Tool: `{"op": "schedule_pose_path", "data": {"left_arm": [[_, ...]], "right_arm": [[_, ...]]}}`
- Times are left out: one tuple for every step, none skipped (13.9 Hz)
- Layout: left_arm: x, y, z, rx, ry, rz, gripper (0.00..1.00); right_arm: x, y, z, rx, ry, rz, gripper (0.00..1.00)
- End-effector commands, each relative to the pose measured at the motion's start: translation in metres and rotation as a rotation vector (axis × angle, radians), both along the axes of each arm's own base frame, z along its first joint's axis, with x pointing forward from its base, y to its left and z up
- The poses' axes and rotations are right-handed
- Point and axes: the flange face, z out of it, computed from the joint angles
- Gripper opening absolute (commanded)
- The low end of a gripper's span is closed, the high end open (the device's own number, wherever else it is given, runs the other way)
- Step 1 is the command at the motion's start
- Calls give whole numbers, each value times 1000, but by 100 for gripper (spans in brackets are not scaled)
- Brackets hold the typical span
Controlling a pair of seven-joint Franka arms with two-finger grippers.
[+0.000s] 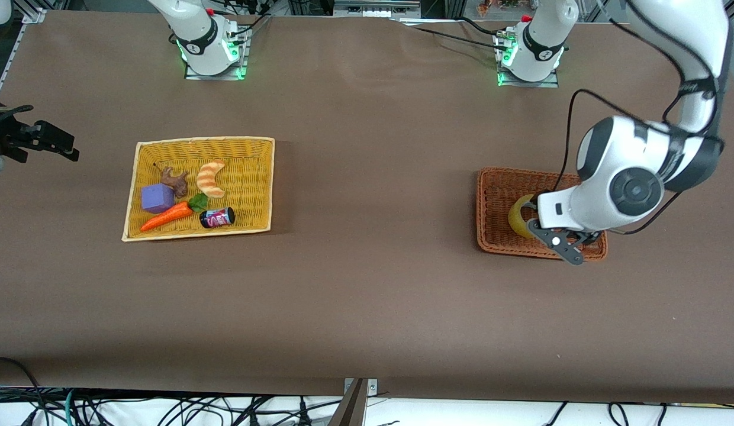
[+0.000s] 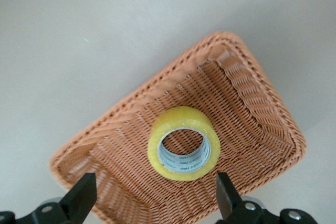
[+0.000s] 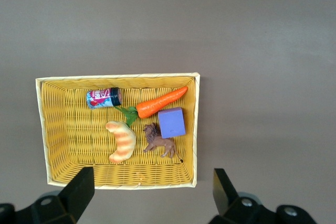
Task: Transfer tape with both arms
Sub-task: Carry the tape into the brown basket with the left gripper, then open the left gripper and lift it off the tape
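Note:
The tape (image 1: 520,214), a yellowish roll with a grey core, lies in the brown wicker basket (image 1: 491,177) toward the left arm's end of the table. My left gripper (image 1: 571,251) hangs open just above this basket, part of the tape hidden under the wrist. In the left wrist view the tape (image 2: 178,118) lies on the basket floor (image 2: 157,82) ahead of the open, empty gripper (image 2: 155,203). My right gripper (image 1: 62,145) is open and empty, up over the table at the right arm's end, beside the yellow basket; in its own view (image 3: 152,198) nothing lies between the fingers.
A yellow wicker basket (image 1: 201,142) holds a striped toy croissant (image 1: 211,178), a carrot (image 1: 166,217), a purple block (image 1: 157,197), a brown toy lion (image 1: 176,181) and a small can (image 1: 217,218). It also shows in the right wrist view (image 3: 115,77).

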Motion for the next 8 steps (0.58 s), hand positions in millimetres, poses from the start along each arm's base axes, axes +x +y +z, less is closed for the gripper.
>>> {"op": "schedule_pose_path", "data": {"left_arm": [[0,2,64,9,-52,3,100],[2,-1,90,0,-58,8,100],[1,-6,108,-23,-42,19,100],[-1,-4,120,-26,-35,25,100],[-3,-3,130,-24,-33,29,100],[-5,2,137,-34,-17,42,100],[-8,1,141,-53,-1,59,100],[-11,4,157,-53,-25,92,100]], "right_arm": [[2,0,6,-3,-4,4,100],[2,0,6,-3,-4,5,100],[2,0,6,-3,-4,5,100],[2,0,6,-3,-4,5,100],[2,0,6,-5,-4,4,100],[2,0,6,-5,-4,4,100],[2,0,6,-5,-4,5,100],[2,0,6,-5,-4,5,100]]}}
